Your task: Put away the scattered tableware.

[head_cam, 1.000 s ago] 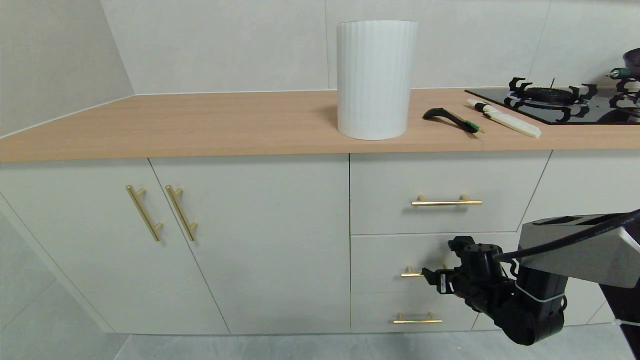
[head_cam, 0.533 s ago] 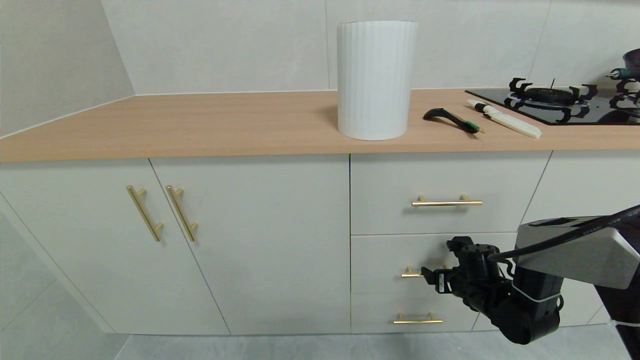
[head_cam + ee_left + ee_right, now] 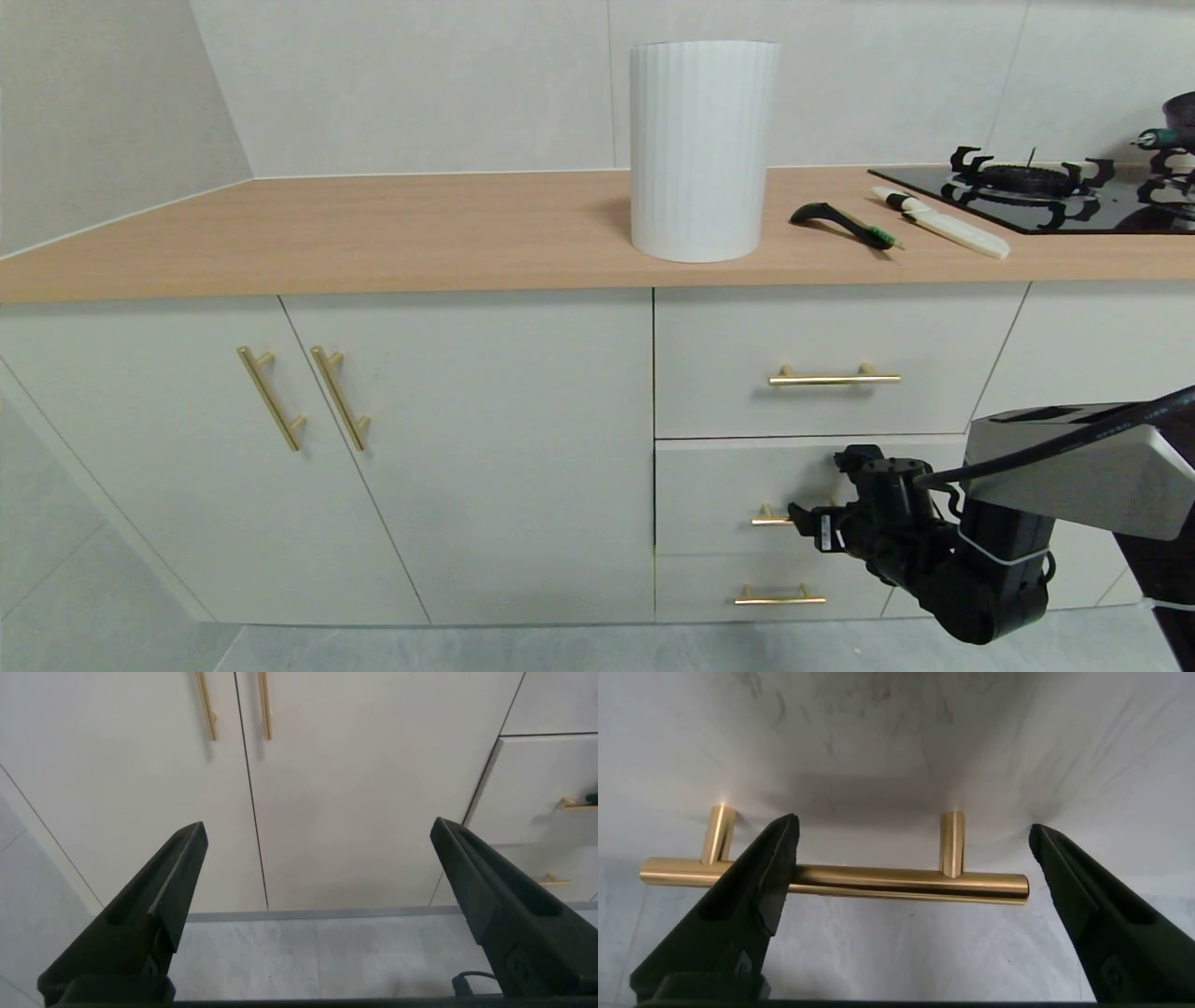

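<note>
**Brass bar handle [image 3: 770, 516] sitting between the spread fingers of the right gripper [image 3: 805, 515]**

Head view: the right gripper is hanging low against the pale middle drawer [image 3: 719, 485], right at the brass bar handle. A dark gap is showing along the drawer's top and left edges, so it appears to be standing slightly out. The scattered tableware is lying up on the wooden worktop [image 3: 373, 233]. It consists of a black-headed utensil with a green handle [image 3: 845, 224] and, just beside it, a cream-white knife-shaped utensil [image 3: 945, 222]. Both are sitting between the tall white ribbed canister [image 3: 703, 149] and the black gas hob [image 3: 1027, 201]. They are lying above the right gripper and a little to its right, with their long axes slanting from back-left to front-right. The right arm is therefore looking like the nearer one for a pickup.

Left wrist view: the left gripper [image 3: 316, 835] is hovering with its fingers spread wide and nothing between them. It is facing the pale cupboard doors [image 3: 374, 784], well apart from the tableware.

Right wrist view: the fingers [image 3: 752, 905] are gaping wide and clamping nothing. The bar is running crosswise from one finger toward the other and passing behind one of them. Whether that finger is touching it I cannot tell. By my judgement, any pull is needing to go straight out, square to the bar.
</note>
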{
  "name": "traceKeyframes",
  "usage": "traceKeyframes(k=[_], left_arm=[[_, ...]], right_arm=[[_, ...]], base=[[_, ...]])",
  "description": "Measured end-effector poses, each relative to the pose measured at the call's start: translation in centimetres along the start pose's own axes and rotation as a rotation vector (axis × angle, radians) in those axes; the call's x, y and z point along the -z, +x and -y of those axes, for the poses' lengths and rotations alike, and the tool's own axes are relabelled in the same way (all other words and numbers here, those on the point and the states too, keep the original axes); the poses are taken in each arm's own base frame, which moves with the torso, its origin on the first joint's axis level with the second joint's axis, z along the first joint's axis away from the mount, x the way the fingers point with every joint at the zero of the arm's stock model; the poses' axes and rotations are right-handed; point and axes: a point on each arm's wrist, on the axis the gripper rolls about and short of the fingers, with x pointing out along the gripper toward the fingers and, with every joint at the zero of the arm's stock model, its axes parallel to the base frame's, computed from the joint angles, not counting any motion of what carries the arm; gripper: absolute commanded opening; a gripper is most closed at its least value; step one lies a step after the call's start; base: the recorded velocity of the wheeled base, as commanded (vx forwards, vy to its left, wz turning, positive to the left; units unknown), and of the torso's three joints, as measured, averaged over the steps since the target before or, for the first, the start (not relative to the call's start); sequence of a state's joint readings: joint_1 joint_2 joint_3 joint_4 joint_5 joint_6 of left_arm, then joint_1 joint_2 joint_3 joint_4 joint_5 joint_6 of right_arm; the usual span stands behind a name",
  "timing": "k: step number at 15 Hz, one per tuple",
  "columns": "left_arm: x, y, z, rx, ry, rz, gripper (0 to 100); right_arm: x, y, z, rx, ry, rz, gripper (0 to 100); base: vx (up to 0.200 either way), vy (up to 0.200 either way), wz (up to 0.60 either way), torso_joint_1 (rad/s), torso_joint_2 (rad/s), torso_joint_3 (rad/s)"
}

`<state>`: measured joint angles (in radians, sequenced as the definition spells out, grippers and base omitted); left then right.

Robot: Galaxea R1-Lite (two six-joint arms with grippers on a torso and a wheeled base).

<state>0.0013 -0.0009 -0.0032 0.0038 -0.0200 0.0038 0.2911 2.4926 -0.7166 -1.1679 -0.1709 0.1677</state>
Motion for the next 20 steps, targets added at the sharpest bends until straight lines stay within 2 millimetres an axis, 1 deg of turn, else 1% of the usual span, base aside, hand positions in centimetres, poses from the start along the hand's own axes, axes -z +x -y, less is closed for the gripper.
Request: traceKeyframes(k=[2, 3, 5, 7, 9, 11, 13, 14, 15, 16, 17, 19, 20], left_arm=[[0.0, 0.0, 0.0, 0.0, 0.0, 0.0, 100], [0.0, 0.0, 0.0, 0.0, 0.0, 0.0, 100], [0.0, 0.0, 0.0, 0.0, 0.0, 0.0, 100], [0.0, 0.0, 0.0, 0.0, 0.0, 0.0, 100], [0.0, 0.0, 0.0, 0.0, 0.0, 0.0, 100], [0.0, 0.0, 0.0, 0.0, 0.0, 0.0, 100], [0.0, 0.0, 0.0, 0.0, 0.0, 0.0, 100], [0.0, 0.0, 0.0, 0.0, 0.001, 0.0, 100], [0.0, 0.0, 0.0, 0.0, 0.0, 0.0, 100], [0.0, 0.0, 0.0, 0.0, 0.0, 0.0, 100], [0.0, 0.0, 0.0, 0.0, 0.0, 0.0, 100], [0.0, 0.0, 0.0, 0.0, 0.0, 0.0, 100], [0.0, 0.0, 0.0, 0.0, 0.0, 0.0, 100]], right_arm=[[0.3, -0.8, -0.2, -0.005, -0.008, -0.017, 100], [0.3, -1.5, -0.2, -0.011, -0.018, -0.033, 100], [0.2, -3.7, -0.4, -0.026, -0.05, -0.081, 100], [-0.8, -6.2, -0.8, -0.054, -0.076, -0.108, 100], [-3.0, -9.3, -1.1, -0.087, -0.084, -0.104, 100], [-5.5, -12.9, -1.2, -0.126, -0.086, -0.094, 100], [-8.1, -16.4, -1.2, -0.158, -0.082, -0.047, 100], [-9.1, -17.7, -1.1, -0.17, -0.077, -0.011, 100], [-9.8, -18.4, -1.2, -0.181, -0.071, 0.023, 100], [-10.2, -18.7, -1.2, -0.186, -0.066, 0.045, 100], [-10.5, -18.6, -1.3, -0.19, -0.062, 0.071, 100], [-10.5, -17.4, -1.6, -0.183, -0.052, 0.113, 100], [-10.4, -16.4, -1.8, -0.165, -0.046, 0.133, 100]], base=[[0.0, 0.0, 0.0, 0.0, 0.0, 0.0], [0.0, 0.0, 0.0, 0.0, 0.0, 0.0], [0.0, 0.0, 0.0, 0.0, 0.0, 0.0], [0.0, 0.0, 0.0, 0.0, 0.0, 0.0], [0.0, 0.0, 0.0, 0.0, 0.0, 0.0], [0.0, 0.0, 0.0, 0.0, 0.0, 0.0], [0.0, 0.0, 0.0, 0.0, 0.0, 0.0], [0.0, 0.0, 0.0, 0.0, 0.0, 0.0], [0.0, 0.0, 0.0, 0.0, 0.0, 0.0], [0.0, 0.0, 0.0, 0.0, 0.0, 0.0], [0.0, 0.0, 0.0, 0.0, 0.0, 0.0], [0.0, 0.0, 0.0, 0.0, 0.0, 0.0], [0.0, 0.0, 0.0, 0.0, 0.0, 0.0]])
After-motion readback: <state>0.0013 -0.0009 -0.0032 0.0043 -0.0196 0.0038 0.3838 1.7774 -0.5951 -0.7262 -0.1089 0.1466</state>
